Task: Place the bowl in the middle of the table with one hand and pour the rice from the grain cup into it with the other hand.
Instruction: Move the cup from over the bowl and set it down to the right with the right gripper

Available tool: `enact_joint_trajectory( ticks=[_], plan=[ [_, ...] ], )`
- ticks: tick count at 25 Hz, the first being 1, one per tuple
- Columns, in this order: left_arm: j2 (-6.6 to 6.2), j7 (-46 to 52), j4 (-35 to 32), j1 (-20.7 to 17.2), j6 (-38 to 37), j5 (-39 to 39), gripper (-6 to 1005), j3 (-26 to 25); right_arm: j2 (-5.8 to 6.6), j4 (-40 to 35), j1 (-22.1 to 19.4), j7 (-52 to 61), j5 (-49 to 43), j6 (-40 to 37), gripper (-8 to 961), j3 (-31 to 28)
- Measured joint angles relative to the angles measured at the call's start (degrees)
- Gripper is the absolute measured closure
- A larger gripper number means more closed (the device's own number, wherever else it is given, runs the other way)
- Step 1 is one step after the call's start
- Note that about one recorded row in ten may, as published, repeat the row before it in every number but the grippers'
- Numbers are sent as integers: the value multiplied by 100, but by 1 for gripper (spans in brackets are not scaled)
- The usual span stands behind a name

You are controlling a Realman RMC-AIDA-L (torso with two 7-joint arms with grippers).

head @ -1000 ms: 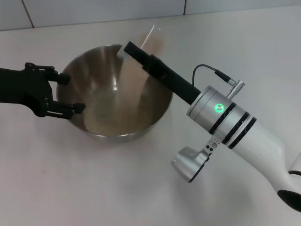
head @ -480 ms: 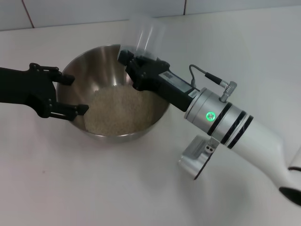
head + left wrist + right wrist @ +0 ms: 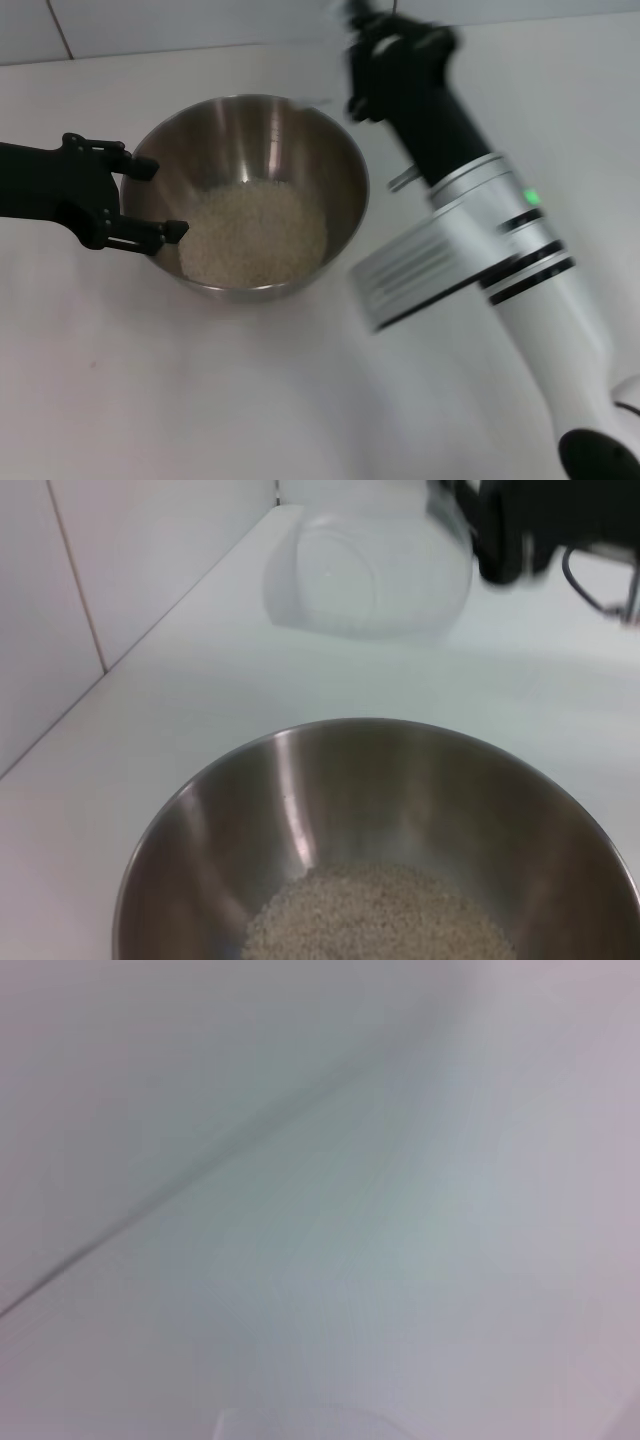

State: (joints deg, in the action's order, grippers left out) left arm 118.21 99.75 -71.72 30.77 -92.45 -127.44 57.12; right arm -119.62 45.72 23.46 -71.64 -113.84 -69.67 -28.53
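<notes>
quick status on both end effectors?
Left end effector: open, fingers reaching over the bowl rim.
Right end effector: beyond the bowl; closed.

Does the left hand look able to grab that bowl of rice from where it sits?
Probably yes. The left gripper is open right at the bowl rim, both fingers reaching over the wall, with nothing between. The right gripper is off behind the bowl.

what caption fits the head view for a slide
Rice heaped in the steel bowl, left claw open at its rim, right arm near the table's far edge.
</notes>
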Motion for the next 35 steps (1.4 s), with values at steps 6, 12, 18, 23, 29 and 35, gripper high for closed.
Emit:
enact_joint_trajectory(
  ticks=[6,12,18,23,29,35],
  plan=[
    [0,0,0,-14,17,2,165,2,-12,-1571,-3,4698,5,27,947,-1090],
    [-1,-7,48,-8,26,1,165,9,31,-3282,1045,7273,-207,1386,947,-749],
    [-1,-14,76,9,48,1,165,17,33,-3401,1399,7450,-255,2085,944,-262],
    [0,-12,79,18,73,1,165,27,18,-3399,1578,7479,-295,2577,940,67],
    [0,-17,90,17,91,1,165,26,2,-3407,1600,7464,-298,2838,934,104],
    [0,-21,198,51,91,1,165,26,-8,-3310,1379,7474,-305,2810,929,218]
  ],
)
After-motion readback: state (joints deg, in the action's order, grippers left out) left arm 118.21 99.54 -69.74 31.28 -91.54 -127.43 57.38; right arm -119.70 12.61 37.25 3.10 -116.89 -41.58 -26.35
